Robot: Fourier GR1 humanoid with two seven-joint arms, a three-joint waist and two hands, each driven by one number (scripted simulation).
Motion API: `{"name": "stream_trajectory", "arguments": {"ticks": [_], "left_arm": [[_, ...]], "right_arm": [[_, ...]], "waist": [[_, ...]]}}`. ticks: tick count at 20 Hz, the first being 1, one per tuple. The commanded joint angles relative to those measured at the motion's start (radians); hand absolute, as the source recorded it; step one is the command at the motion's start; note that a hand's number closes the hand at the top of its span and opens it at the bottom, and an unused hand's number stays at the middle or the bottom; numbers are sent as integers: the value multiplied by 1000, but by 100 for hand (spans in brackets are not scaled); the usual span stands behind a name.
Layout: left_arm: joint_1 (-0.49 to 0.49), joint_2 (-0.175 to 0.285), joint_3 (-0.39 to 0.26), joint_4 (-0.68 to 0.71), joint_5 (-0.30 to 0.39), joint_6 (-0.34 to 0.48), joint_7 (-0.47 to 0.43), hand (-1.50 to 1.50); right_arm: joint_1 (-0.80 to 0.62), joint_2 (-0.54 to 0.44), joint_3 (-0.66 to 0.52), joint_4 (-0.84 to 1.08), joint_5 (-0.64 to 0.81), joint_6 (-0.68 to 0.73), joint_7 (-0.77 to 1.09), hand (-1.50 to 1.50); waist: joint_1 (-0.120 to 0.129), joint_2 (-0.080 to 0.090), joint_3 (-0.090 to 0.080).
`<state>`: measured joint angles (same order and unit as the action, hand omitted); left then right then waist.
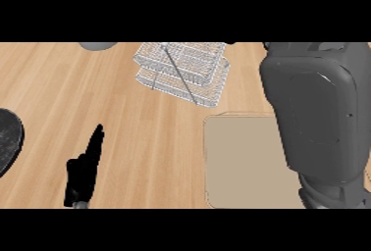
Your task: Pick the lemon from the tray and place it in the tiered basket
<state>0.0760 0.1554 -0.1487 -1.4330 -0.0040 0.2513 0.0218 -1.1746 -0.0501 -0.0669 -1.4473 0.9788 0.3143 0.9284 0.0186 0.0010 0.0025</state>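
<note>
The left robot hand shows at the lower left of the head view, over the wooden table. Its fingers are straight, held together and pointing away from the robot. This robot hand is fully extended and has hold of nothing.

The right forearm is a broad grey body that enters at the lower right and runs up to the upper edge of the scene. The right robot hand itself is out of the view, so its state cannot be told.

The tray is a flat beige rectangle with rounded corners, lying on the table at the lower right. The right forearm covers its right portion (the tray's right rim is hidden behind it). The exposed left portion of the tray shows only bare surface.

The tiered basket is a wire-mesh unit standing at the upper centre of the table, beyond the tray and well apart from the left robot hand. Its stacked tiers overlap in this view, and a thin rod crosses them diagonally.

The lemon cannot be located: it shows neither on the exposed part of the tray nor in the tiered basket.

A dark round object is cut by the left edge, near the left robot hand. A grey object is cut by the upper edge, left of the tiered basket
</note>
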Motion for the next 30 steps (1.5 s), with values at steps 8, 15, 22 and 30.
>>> {"name": "stream_trajectory", "arguments": {"ticks": [8, 15, 22, 30], "left_arm": [[-10, -23, -9, 27, -18, -8, 18, 0], [-19, -15, 22, 23, 0, -24, 19, 0], [-39, -53, -10, 40, -31, -5, 29, 0], [-34, -44, -19, 6, -25, -35, 45, 0]], "right_arm": [[-146, 26, -23, 503, 20, -247, -178, 150], [-148, 49, -30, 727, 49, -408, -216, 150], [-187, 37, -146, 875, -73, -546, -311, 150], [-146, 50, -240, 927, -344, -768, -480, -150]], "waist": [[9, 7, -4], [10, 7, -3], [22, 15, -3], [50, 18, -2]]}}
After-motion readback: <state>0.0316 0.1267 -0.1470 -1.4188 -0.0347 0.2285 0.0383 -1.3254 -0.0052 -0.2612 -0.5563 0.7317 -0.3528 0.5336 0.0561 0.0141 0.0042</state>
